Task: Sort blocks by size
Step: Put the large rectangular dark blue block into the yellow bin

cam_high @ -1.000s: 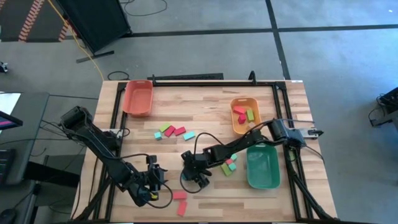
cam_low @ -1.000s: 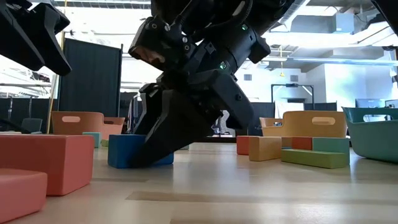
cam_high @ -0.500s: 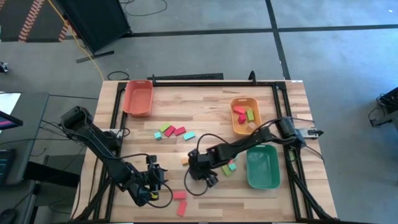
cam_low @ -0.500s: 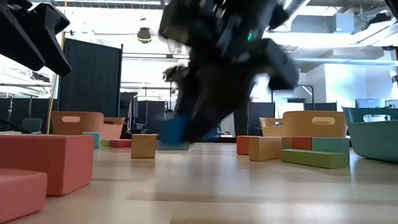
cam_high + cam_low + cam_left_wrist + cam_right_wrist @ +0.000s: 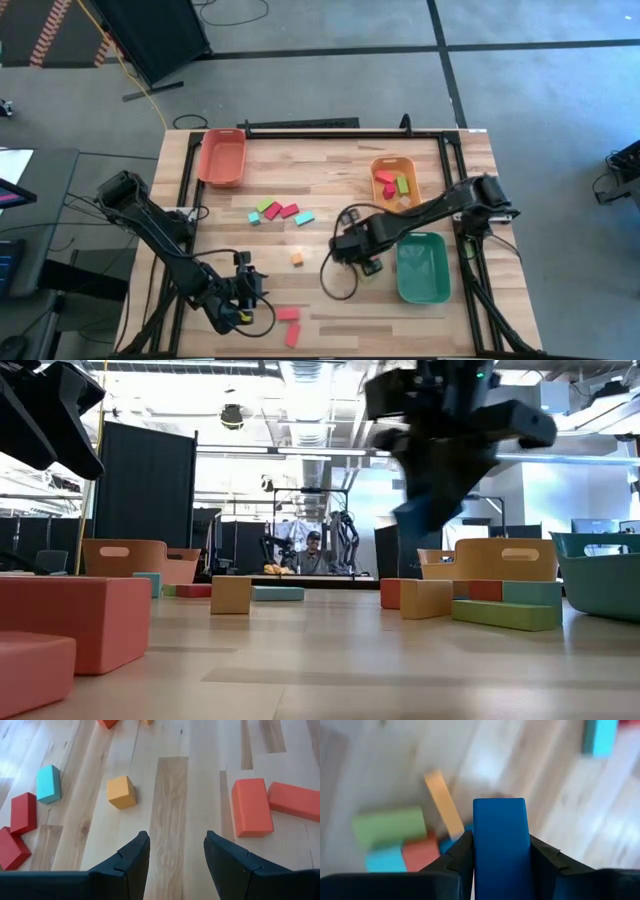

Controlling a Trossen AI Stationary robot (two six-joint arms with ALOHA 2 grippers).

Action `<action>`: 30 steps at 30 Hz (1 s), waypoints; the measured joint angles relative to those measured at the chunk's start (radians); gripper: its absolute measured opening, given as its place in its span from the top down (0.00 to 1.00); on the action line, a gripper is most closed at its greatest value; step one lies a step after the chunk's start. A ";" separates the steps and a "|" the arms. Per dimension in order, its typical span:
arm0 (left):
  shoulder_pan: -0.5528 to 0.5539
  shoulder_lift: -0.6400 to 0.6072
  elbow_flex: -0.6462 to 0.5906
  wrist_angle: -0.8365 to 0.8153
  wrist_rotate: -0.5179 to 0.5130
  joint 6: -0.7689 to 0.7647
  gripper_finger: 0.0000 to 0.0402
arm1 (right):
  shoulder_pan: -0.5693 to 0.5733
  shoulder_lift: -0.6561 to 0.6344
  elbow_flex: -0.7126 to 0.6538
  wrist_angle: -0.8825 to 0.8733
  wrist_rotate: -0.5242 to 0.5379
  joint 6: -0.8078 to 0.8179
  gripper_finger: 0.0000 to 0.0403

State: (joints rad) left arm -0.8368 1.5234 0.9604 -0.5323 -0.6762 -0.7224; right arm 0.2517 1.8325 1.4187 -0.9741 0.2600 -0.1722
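Observation:
My right gripper [image 5: 350, 246] hangs above the table's right middle, just left of the green tray [image 5: 422, 268], and is shut on a blue block [image 5: 500, 840]. The low view also shows this blue block [image 5: 420, 520], held up in the air. My left gripper [image 5: 175, 852] waits open near the table's near left edge, with nothing between its fingers. Ahead of it an orange cube [image 5: 121, 792] and two red blocks [image 5: 251, 807] lie flat on the wood. Several more blocks [image 5: 280, 211] lie mid-table. A small pile [image 5: 370, 266] sits under the right arm. My right gripper pinches the blue block by its two long sides [image 5: 481, 855] between the two fingers. The block's length runs along the fingers and sticks out past their tips. The fingers point steeply down from above. The block is lifted clear of the table.
A red-orange tray [image 5: 222, 157] stands at the far left. At the far right is an orange tray [image 5: 393, 186] holding a few blocks. Black cables loop over the wood near both arms. The two red blocks lie between the orange cube [image 5: 297, 258] and the near edge.
My right gripper has risen from the table's near middle and swung toward the right edge, tipping to point more steeply down. The blue block went with it, from resting on the wood to lifted clear. The orange cube it had covered now shows.

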 joint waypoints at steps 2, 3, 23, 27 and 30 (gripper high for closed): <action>0.000 0.000 0.000 0.000 0.000 0.000 0.56 | -0.021 -0.058 -0.042 -0.029 0.020 0.032 0.61; 0.000 0.000 0.000 0.000 0.000 0.000 0.56 | -0.034 -0.090 -0.068 -0.037 0.037 0.046 0.61; 0.000 0.000 0.000 0.000 0.000 0.002 0.56 | -0.580 -0.652 -0.640 0.264 0.167 0.053 0.60; 0.000 0.000 0.000 0.000 0.005 -0.004 0.56 | -0.655 -0.635 -0.669 0.345 0.109 0.033 0.60; 0.000 0.000 0.000 0.000 0.020 -0.011 0.56 | -0.687 -0.609 -0.670 0.391 0.103 0.017 0.59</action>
State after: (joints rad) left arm -0.8368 1.5234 0.9604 -0.5327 -0.6564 -0.7329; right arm -0.4352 1.2231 0.7483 -0.5833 0.3632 -0.1556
